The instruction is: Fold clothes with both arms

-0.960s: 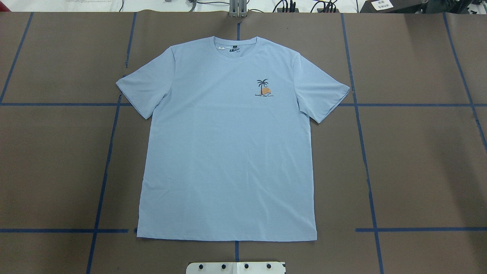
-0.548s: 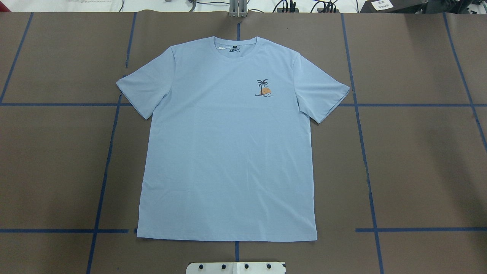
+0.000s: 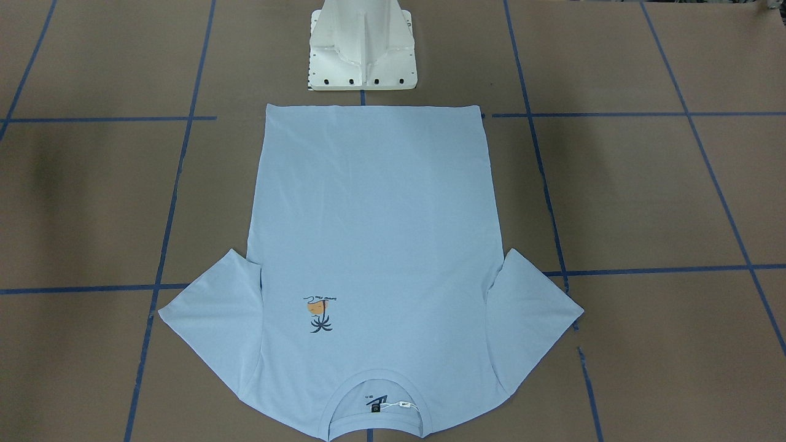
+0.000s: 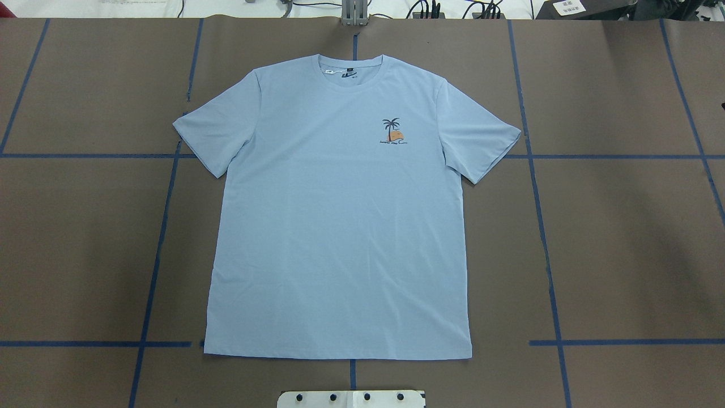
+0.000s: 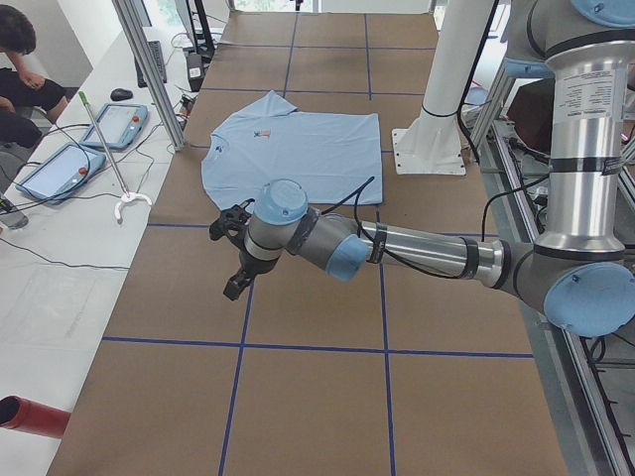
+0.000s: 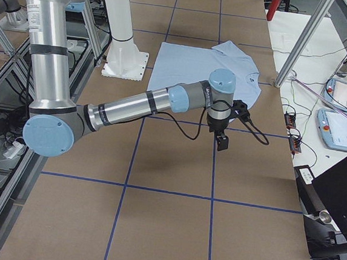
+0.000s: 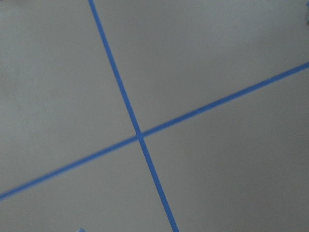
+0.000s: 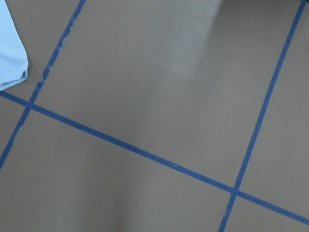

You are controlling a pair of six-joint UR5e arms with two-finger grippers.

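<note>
The clothes, a light blue T-shirt (image 4: pixel 340 226), lie flat and spread out on the brown table, collar at the far edge and hem toward the robot's base. The palm-tree print (image 4: pixel 392 131) faces up. The T-shirt (image 3: pixel 374 215) also fills the middle of the front-facing view. My left gripper (image 5: pixel 233 283) hovers over bare table to the left of the T-shirt (image 5: pixel 298 149). My right gripper (image 6: pixel 222 143) hovers over bare table beside the right sleeve (image 8: pixel 9 53). Both grippers are open. Neither touches the cloth.
The white pedestal base (image 3: pixel 362 55) stands just behind the hem. Blue tape lines (image 4: pixel 544 226) cross the table in a grid. Teach pendants (image 5: pixel 60 169) and a seated person (image 5: pixel 20 59) are at the side bench. Metal frame posts (image 6: pixel 303 38) stand at the table's edge.
</note>
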